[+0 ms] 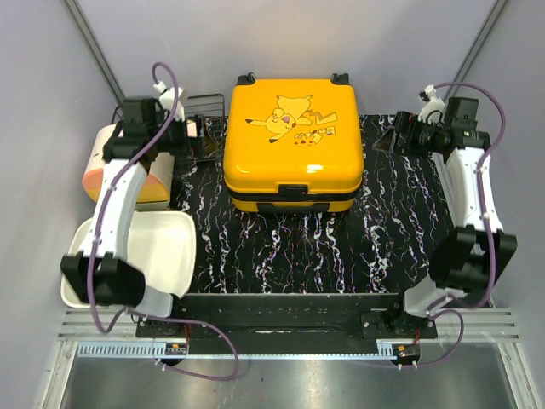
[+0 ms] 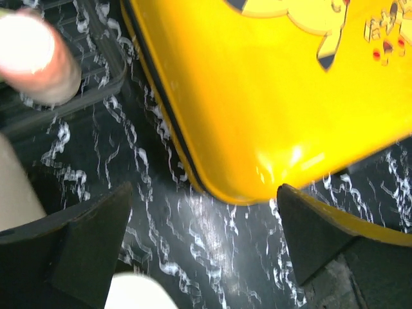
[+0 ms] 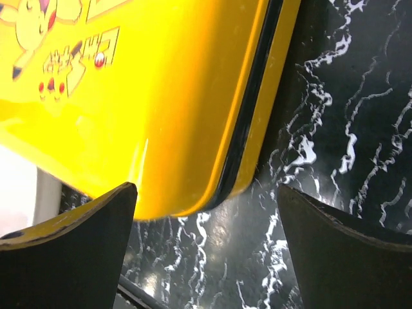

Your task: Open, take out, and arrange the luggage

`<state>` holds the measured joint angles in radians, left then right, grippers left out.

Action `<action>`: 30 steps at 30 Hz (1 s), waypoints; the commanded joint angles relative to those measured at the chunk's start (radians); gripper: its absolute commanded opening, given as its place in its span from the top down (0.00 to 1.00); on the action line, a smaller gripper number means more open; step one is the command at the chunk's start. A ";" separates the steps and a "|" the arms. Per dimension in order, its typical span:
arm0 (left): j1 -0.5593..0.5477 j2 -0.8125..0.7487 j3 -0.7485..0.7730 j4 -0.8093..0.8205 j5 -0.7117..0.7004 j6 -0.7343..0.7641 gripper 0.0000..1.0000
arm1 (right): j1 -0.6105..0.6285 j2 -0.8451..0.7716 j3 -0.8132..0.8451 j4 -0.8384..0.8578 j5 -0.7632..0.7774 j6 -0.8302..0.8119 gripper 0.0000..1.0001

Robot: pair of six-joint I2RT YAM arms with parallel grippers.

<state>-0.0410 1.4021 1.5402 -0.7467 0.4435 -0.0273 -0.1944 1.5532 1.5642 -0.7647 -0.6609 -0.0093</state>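
The luggage (image 1: pixel 294 141) is a yellow hard-shell suitcase with a cartoon print. It lies flat and closed on the black marbled mat (image 1: pixel 298 247), handle side facing the arms. My left gripper (image 1: pixel 197 136) hovers just off its left side, open and holding nothing. The left wrist view shows a rounded corner of the luggage (image 2: pixel 277 96) above the gap of the left gripper (image 2: pixel 203 188). My right gripper (image 1: pixel 387 141) hangs beside the case's right side, also open and empty. In the right wrist view a corner of the luggage (image 3: pixel 129 96) with its dark seam sits ahead of the right gripper (image 3: pixel 206 188).
A white tray (image 1: pixel 174 247) lies at the front left under my left arm. A cream-and-orange round container (image 1: pixel 98 166) stands behind it. A black wire rack (image 1: pixel 209 106) sits at the case's back left corner. Grey walls close in both sides.
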 commanded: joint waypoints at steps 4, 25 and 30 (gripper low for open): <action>0.001 0.277 0.185 0.303 0.165 -0.094 0.01 | 0.003 0.240 0.177 0.194 -0.146 0.209 0.00; -0.213 0.853 0.465 0.577 0.445 -0.412 0.06 | -0.082 0.450 0.275 0.240 -0.344 0.193 0.00; -0.316 0.850 0.426 0.544 0.465 -0.329 0.06 | -0.126 0.461 0.284 0.203 -0.356 0.161 0.00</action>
<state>-0.1120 2.1986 1.9884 -0.1844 0.7067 -0.4194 -0.2916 2.0430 1.8317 -0.5476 -0.9722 0.1871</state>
